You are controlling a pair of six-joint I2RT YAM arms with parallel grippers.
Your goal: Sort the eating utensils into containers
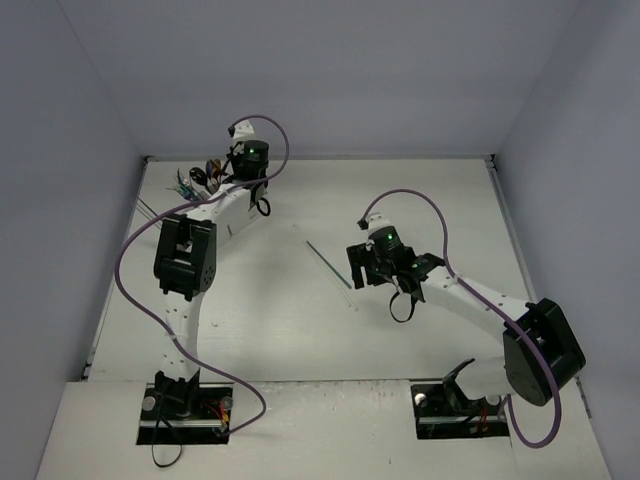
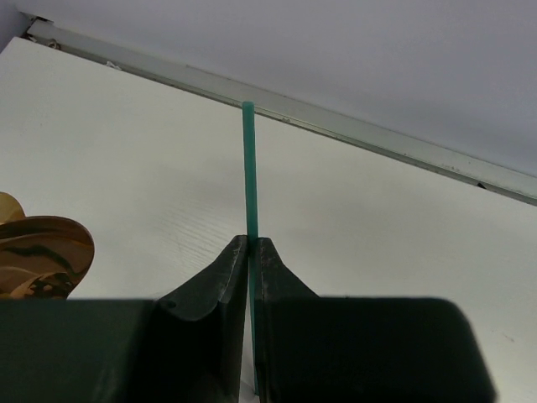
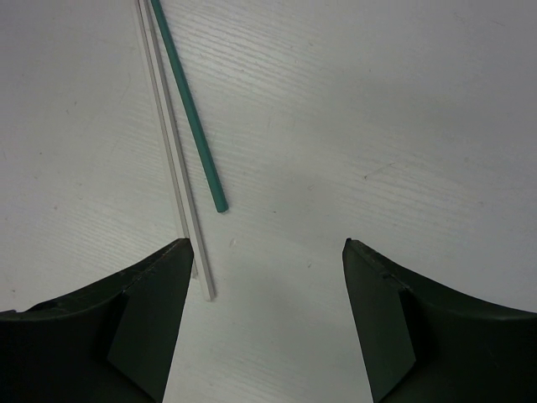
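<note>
My left gripper (image 2: 250,243) is shut on a thin teal stick (image 2: 248,168) that points up toward the back wall. In the top view it (image 1: 238,165) is at the far left of the table, next to a cluster of colourful utensils (image 1: 193,180). A copper-gold spoon bowl (image 2: 42,256) lies just left of it. My right gripper (image 3: 267,248) is open and empty above the table. A second teal stick (image 3: 189,109) and two white sticks (image 3: 172,151) lie just ahead of its left finger. In the top view the right gripper (image 1: 355,268) is mid-table beside that stick (image 1: 325,262). The white caddy cannot be made out under the left arm.
The table's back edge meets the wall along a metal strip (image 2: 377,138). Grey walls close in the left, back and right sides. Purple cables (image 1: 420,200) loop over both arms.
</note>
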